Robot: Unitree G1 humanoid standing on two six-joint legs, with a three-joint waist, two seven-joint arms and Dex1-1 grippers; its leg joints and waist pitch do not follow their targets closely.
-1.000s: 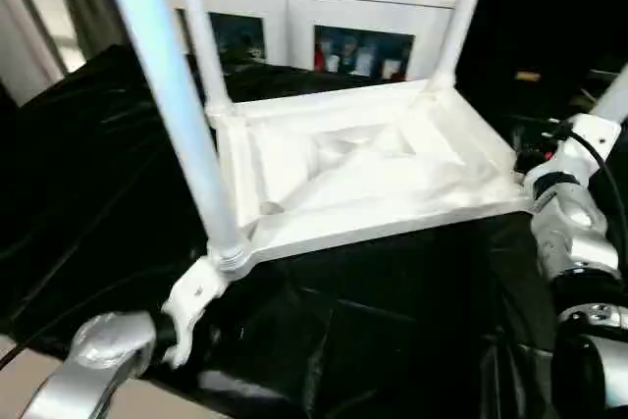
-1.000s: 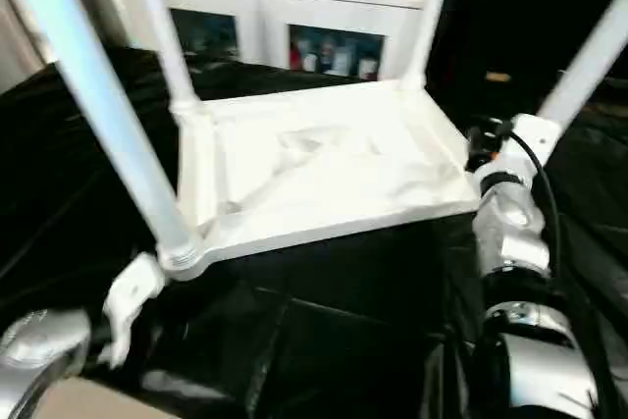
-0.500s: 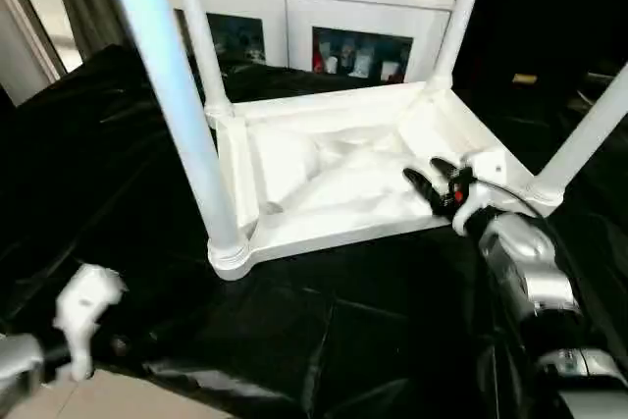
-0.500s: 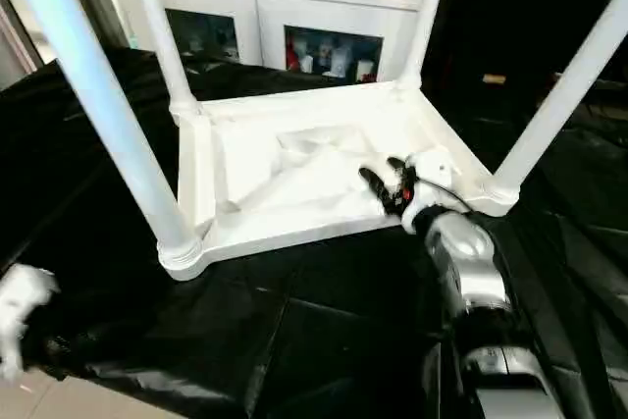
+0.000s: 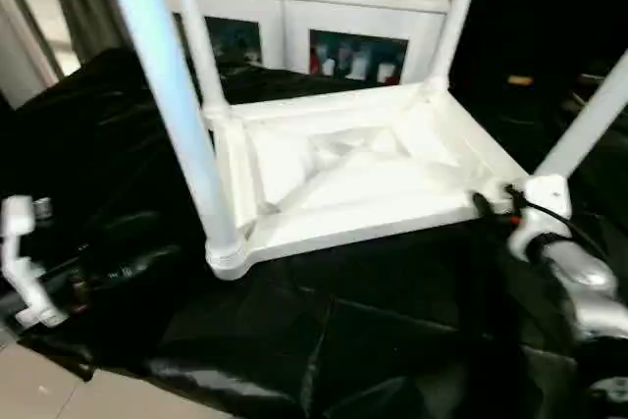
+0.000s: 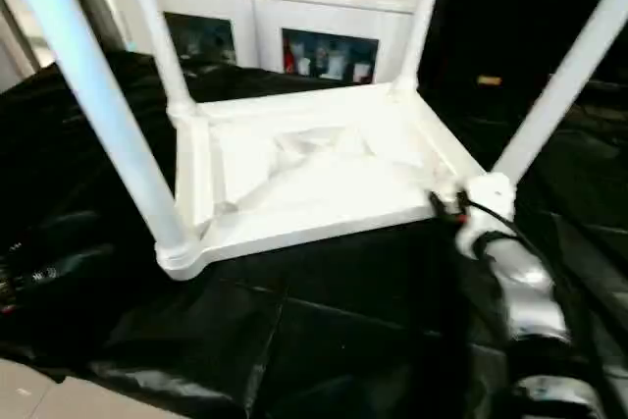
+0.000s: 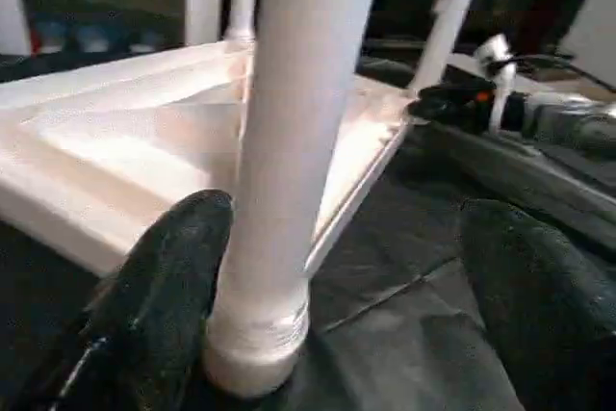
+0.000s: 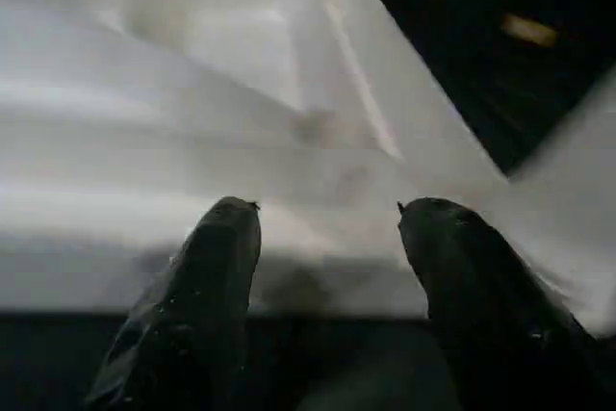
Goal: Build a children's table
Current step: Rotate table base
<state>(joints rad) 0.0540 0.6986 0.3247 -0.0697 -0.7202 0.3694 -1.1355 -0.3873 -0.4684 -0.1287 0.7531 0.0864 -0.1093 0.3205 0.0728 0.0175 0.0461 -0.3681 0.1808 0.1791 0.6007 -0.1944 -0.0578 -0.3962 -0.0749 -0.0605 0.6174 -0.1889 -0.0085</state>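
We have the children's table point(image 5: 363, 179) lying upside down on the black-sheeted table point(image 5: 324, 340) in the middle of the frame, its four legs standing up out of the corner sockets, with a white cabinet point(image 5: 324, 17) across the top of the frame behind it. The main risk we see is at the lower right: our right gripper point(image 6: 444, 205) sits just at the near rim of the top, beside the near-right leg point(image 6: 559, 85), and a careless push there could slide the whole table across the slick sheet or lever that leg out of a socket we cannot confirm is fully seated. The sheet is loose and wrinkled, so it may bunch and drag with the table. A second risk is on the other side: our left gripper point(image 7: 337, 267) looks along the near-left leg point(image 5: 172, 115), and swinging in fast could knock that leg sideways. As for pose, the right forearm reaches up from the lower right corner, its black fingers point(image 8: 207, 276) apart with nothing between them, pointing at the rim edge. The left arm is drawn back to the far left edge of the frame, its gripper close to the near-left leg, and its fingers point(image 7: 164, 286) stand wide apart, holding nothing.
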